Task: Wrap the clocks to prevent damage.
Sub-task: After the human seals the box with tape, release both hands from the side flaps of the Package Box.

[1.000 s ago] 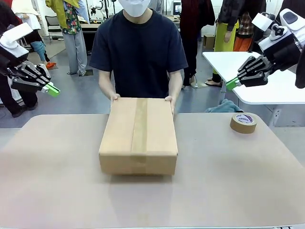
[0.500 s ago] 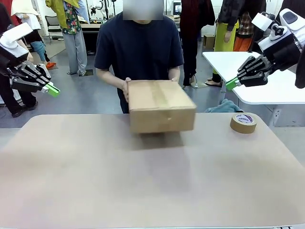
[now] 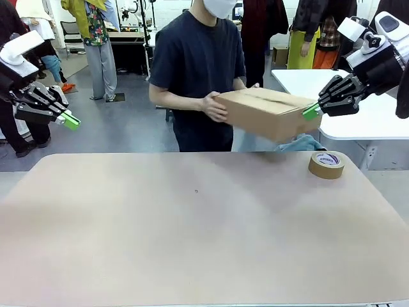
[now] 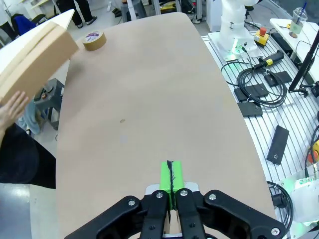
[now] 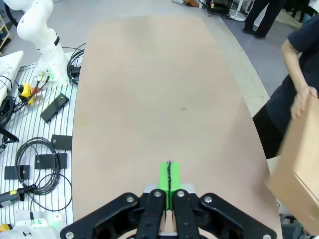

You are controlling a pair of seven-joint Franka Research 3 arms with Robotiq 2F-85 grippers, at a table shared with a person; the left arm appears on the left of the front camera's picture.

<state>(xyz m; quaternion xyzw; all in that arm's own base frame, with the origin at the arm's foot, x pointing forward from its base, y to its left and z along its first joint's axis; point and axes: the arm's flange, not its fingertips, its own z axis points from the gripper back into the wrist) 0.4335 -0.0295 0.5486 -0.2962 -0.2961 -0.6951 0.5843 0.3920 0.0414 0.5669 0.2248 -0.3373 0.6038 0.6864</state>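
No clocks are in view. A person at the far side holds a closed cardboard box (image 3: 268,114) in the air, off the table (image 3: 192,236) and swung toward the picture's right, one hand (image 3: 215,107) on its left end. The box (image 4: 30,59) also appears in the left wrist view, and its edge (image 5: 299,159) in the right wrist view. My left gripper (image 3: 71,121) hangs shut and empty high at the far left. My right gripper (image 3: 310,112) is shut and empty high at the right, its green tips close by the box's right end.
A roll of brown tape (image 3: 326,164) lies flat on the table at the far right; it also shows as the tape roll (image 4: 93,40) in the left wrist view. A white table (image 3: 358,109) stands behind my right arm. Cables lie on the slotted metal platform beside the table.
The person has lifted the box off the middle of the table and swung it to the picture's right, turning with it. Neither arm has moved.
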